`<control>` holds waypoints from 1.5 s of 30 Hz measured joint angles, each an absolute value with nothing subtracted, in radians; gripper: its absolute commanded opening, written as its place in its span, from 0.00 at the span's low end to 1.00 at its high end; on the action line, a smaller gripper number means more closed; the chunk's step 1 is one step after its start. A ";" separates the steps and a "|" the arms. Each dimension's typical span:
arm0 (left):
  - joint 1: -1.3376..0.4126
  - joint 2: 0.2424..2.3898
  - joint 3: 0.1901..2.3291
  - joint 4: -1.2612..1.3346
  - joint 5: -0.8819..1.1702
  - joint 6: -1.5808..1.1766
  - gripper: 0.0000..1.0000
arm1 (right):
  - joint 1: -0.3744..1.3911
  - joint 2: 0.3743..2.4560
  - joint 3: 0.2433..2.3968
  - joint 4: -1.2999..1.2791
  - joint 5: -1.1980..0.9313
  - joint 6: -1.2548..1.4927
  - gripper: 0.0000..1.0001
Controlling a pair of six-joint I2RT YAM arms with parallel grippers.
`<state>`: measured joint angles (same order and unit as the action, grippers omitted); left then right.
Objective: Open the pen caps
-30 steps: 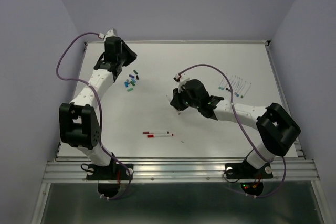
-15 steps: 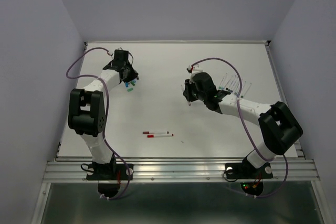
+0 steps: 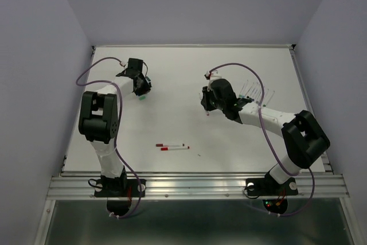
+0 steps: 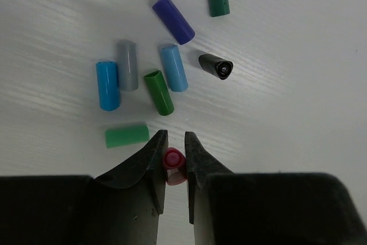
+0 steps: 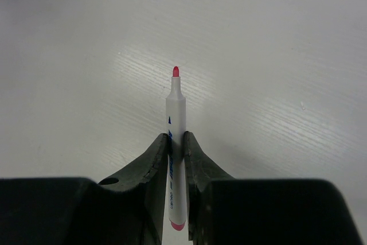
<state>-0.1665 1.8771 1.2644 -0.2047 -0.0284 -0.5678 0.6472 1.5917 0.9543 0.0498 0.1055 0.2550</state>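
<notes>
Altogether eight loose caps (image 4: 174,67), one gripped red cap (image 4: 173,158), one gripped pen (image 5: 176,123)

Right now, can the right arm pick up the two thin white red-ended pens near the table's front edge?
Probably not yet. Nothing lies between it and the two pens, but the right gripper is shut on another white marker pen with a bare red tip, which it must put down first.

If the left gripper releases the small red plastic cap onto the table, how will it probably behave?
The small red plastic cap is a short round cylinder, so it would probably roll on the smooth white table. It looks tiny between the fingers of the left gripper, so it is likely very light and easy to flick away.
</notes>
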 measured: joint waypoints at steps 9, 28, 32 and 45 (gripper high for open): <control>-0.173 1.887 1.264 -0.224 -0.036 -0.566 0.39 | 0.636 1.598 0.957 0.036 0.110 0.255 0.01; -0.183 1.828 1.311 -0.291 -0.080 -0.561 0.78 | 0.554 1.643 1.043 -0.028 0.289 0.343 0.01; -0.183 1.719 1.323 -0.285 -0.084 -0.560 0.98 | 0.485 1.706 1.118 -0.052 0.384 0.378 0.01; -0.183 1.494 1.303 -0.249 -0.086 -0.559 0.99 | 0.319 2.008 1.393 -0.147 0.551 0.450 0.01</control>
